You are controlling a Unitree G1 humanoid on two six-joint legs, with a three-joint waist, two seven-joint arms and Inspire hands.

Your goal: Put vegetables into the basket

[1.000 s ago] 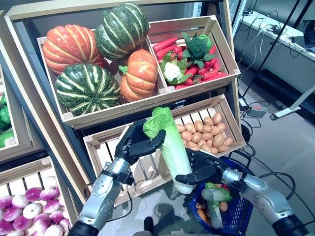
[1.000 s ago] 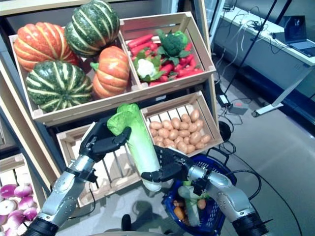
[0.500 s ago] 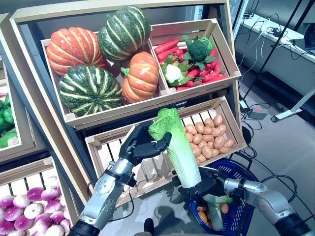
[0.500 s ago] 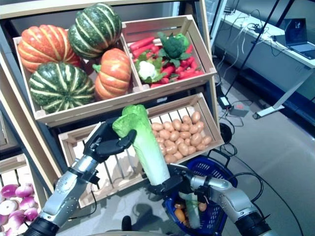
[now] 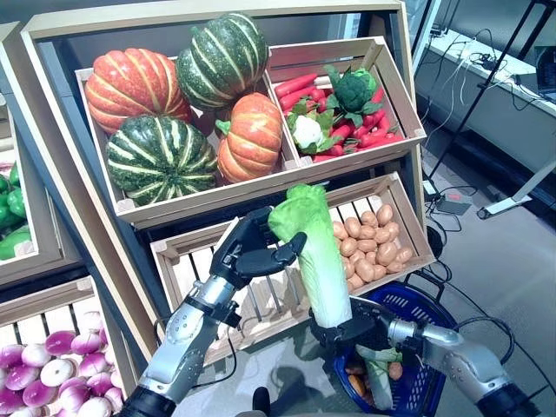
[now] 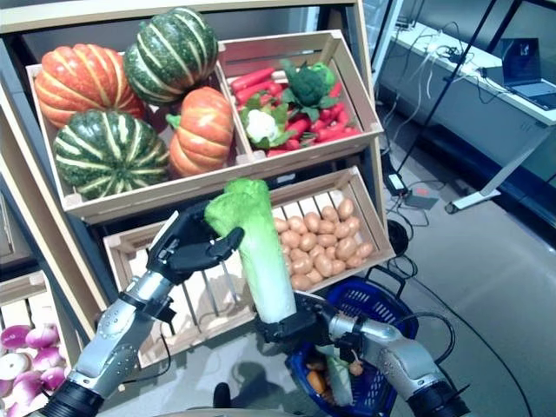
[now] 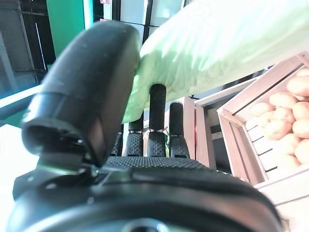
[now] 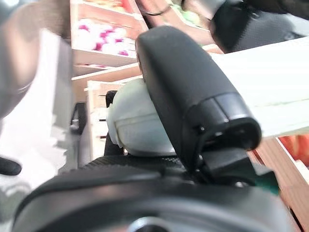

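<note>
Gripping the white base of the cabbage (image 5: 317, 261), the right robot hand (image 5: 352, 332) sits just above the blue basket (image 5: 426, 369); the cabbage stands nearly upright, leafy top pinched by the left robot hand (image 5: 252, 252), crates beyond.

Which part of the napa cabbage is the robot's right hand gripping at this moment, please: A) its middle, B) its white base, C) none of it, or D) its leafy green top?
B: the right hand clasps the white base of the napa cabbage, above the basket, while the left hand holds the leafy top.
</note>
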